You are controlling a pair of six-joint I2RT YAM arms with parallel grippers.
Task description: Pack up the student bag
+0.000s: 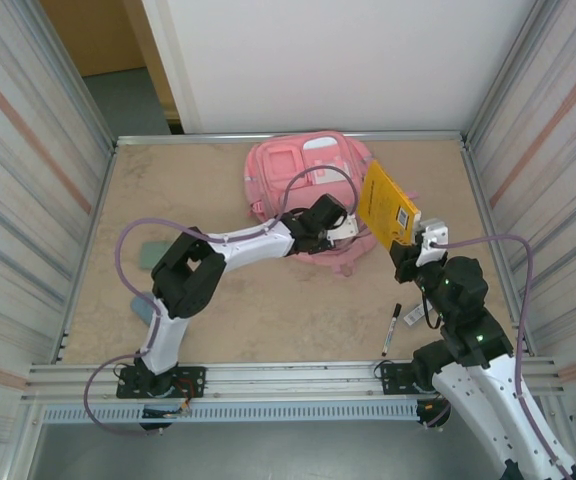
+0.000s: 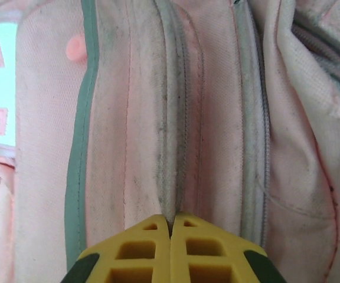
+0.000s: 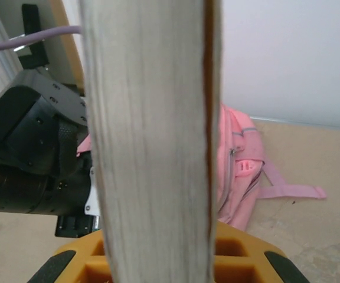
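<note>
The pink student bag (image 1: 303, 168) lies at the back middle of the table, and its fabric and zip lines (image 2: 217, 118) run up the left wrist view. My left gripper (image 1: 345, 229) rests on the bag's near right edge. Its yellow fingers (image 2: 171, 223) are shut, with a thin fold of the bag's fabric pinched between the tips. My right gripper (image 1: 409, 249) is shut on a yellow book (image 1: 388, 205) and holds it upright just right of the bag. The book's grey page edge (image 3: 152, 118) rises out of the jaws (image 3: 158, 250). Behind the book stands the bag (image 3: 241, 171).
A black marker (image 1: 392, 330) and a small item (image 1: 415, 315) lie near the right arm's base. Two teal objects (image 1: 154, 254) (image 1: 142, 304) lie at the left beside the left arm. A metal frame (image 1: 288, 139) bounds the table.
</note>
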